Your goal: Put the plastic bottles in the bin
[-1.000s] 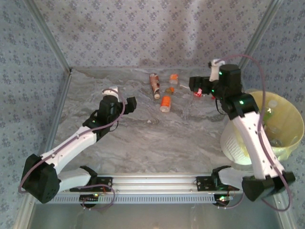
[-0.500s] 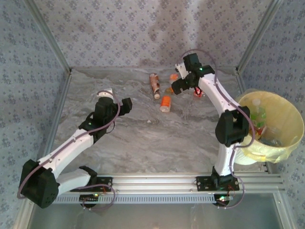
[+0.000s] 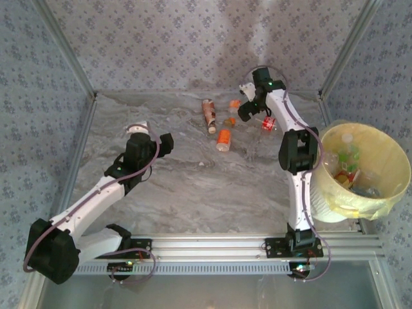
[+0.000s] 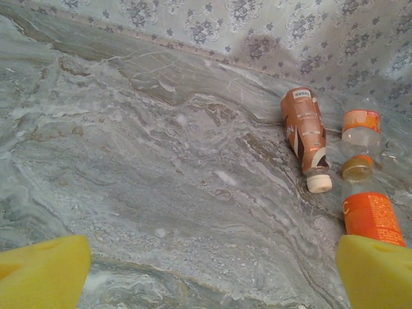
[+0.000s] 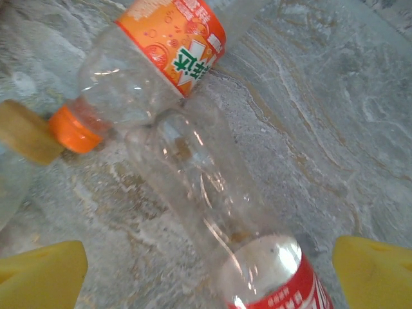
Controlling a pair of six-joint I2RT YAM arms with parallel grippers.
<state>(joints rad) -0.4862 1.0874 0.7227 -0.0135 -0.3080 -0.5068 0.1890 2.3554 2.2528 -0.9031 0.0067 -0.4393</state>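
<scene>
Well apart from the bin (image 3: 389,203), the right claw (image 5: 206,277) is hanging released over the red-labelled bottle (image 5: 212,193); it should be straddling the clear body, missing the orange-labelled bottle (image 5: 170,45).

The top camera hangs high behind the arm bases (image 3: 132,244) and looks down across the whole counter (image 3: 193,187) to the papered back wall (image 3: 206,45), with the brown bottle (image 3: 208,114) small and far off. The left wrist camera sits low over the counter, well short of the brown bottle (image 4: 304,132), facing obliquely toward that wall. Both views share that bottle and the orange-labelled bottle (image 4: 372,217) just beside it. The right wrist camera looks almost straight down, very close, on clear bottles (image 5: 193,167).
</scene>
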